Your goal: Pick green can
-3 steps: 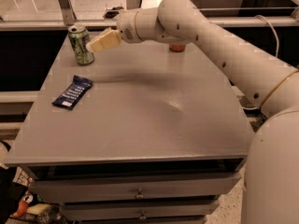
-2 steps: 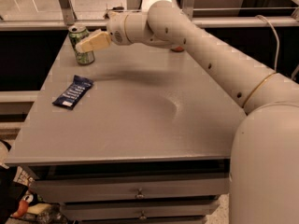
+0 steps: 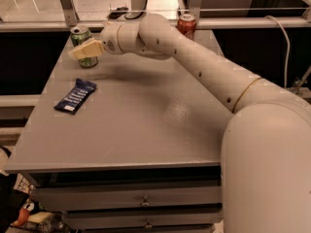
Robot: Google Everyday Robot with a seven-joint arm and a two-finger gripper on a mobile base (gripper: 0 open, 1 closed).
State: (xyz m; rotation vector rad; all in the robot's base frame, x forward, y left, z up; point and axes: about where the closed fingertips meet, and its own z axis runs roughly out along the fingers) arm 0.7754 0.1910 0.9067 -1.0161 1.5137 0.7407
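Hanging over the far left corner of the table (image 3: 146, 125), the gripper (image 3: 83, 50) sits right in front of the green can (image 3: 80, 35) and overlaps its middle. Can't tell whether it is spread or clamped on the can. The can stands upright, close to the far and left edges.

A blue packet (image 3: 76, 95) lies flat nr the left edge, nearer the front than the can and well apart from it. A red can (image 3: 186, 25) stands upright at the far edge, to the right, partly behind the arm (image 3: 204, 67), which crosses the table from the right front corner to the far left. A rail (image 3: 228, 22) runs just beyond the far edge.

Centre and front of the table are bare grey, with drawers (image 3: 146, 200) under the front edge.

Packet has white marks, the green can pale ones — neither readable, and no lettering legible on the red can.
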